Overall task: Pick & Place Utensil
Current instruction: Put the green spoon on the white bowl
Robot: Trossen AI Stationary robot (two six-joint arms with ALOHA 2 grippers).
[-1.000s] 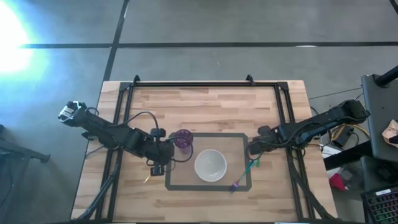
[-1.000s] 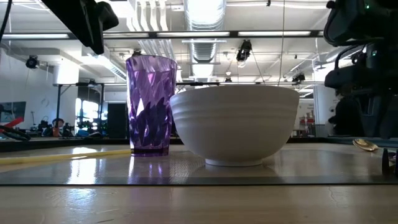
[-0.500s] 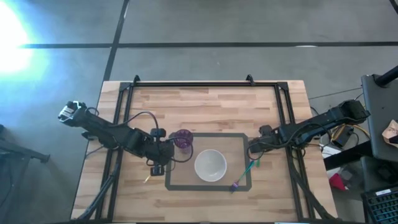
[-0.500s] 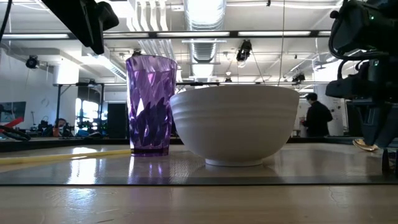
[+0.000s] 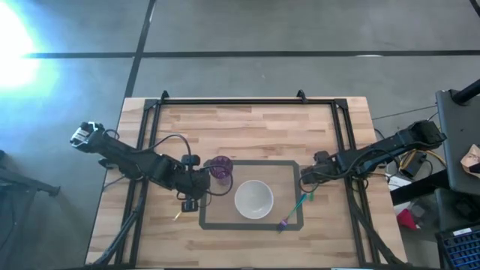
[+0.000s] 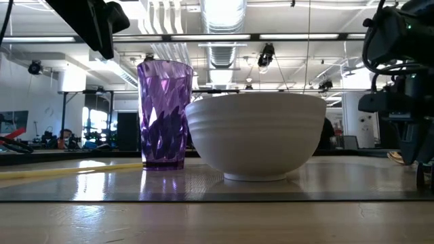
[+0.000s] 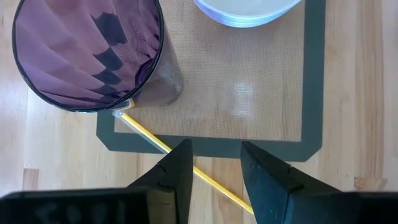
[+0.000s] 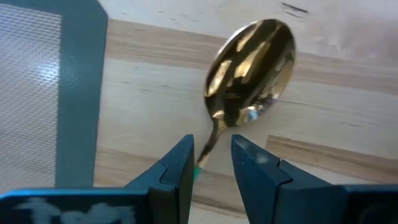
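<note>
spoon handle [image 8: 205, 151] perhaps behind end effector [image 8: 210, 163]

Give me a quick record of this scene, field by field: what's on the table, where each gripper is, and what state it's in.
mat: dark-bordered mat on wooden table
bowl: white bowl, on mat
cup: purple cup, at mat's corner
spoon: gold spoon, on the wood beside the mat
straw: yellow straw, touching cup's base
left gripper: open, above straw
right gripper: open, straddling spoon's neck

- Cup [image 6: 165, 114]: translucent purple, faceted pattern.
- Bowl [image 6: 255, 133]: plain white.
- Spoon [image 8: 250, 68]: shiny gold bowl, green handle.
- Mat [image 5: 289, 166]: tan mesh, grey border.
- Straw [image 7: 180, 160]: yellow.
</note>
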